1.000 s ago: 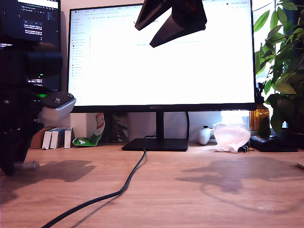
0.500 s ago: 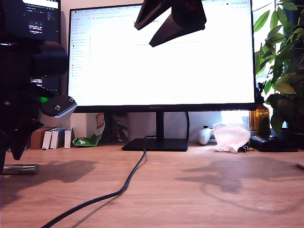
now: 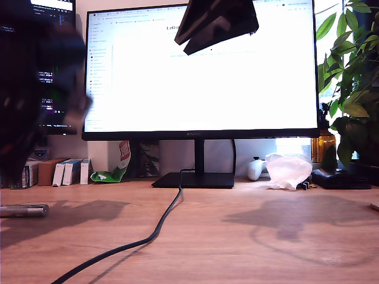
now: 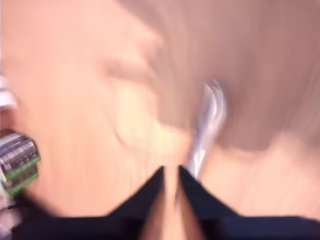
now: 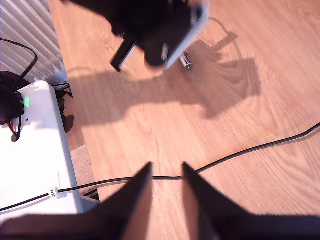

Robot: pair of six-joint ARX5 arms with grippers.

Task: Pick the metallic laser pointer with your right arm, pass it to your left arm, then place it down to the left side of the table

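Looking at the table (image 3: pixel 249 236) from the exterior view's left across to its right, the laser pointer (image 3: pixel 23 210) is lying flat on the wood, well to the left of the monitor stand (image 3: pixel 195 179) and clear of the black cable (image 3: pixel 148 236) that snakes out from that stand. Nothing is touching it.

Above it there's a big blurry black arm (image 3: pixel 35 94), and going by the first wrist view that's the arm with my first gripper (image 4: pixel 170 172). That view is smeared, but the two dark fingertips have a small gap with bare wood showing between them, and the silvery pointer (image 4: pixel 207 125) sits on the table beyond the tips, not in the jaws. So: empty, slightly apart.

Over the monitor (image 3: pixel 201 71), high up, hangs the other arm with my second gripper (image 5: pixel 165 172). Its wrist view shows the fingers slightly apart with nothing between them, looking down at the cable (image 5: pixel 250 150) and across at the first arm and a bit of the pointer (image 5: pixel 186 61) poking out from under it.

My read on progress: the pointer is down on the table to the monitor's left in the exterior view, both grippers empty, so the placing looks done. All I'd guess remains is getting the arms clear.
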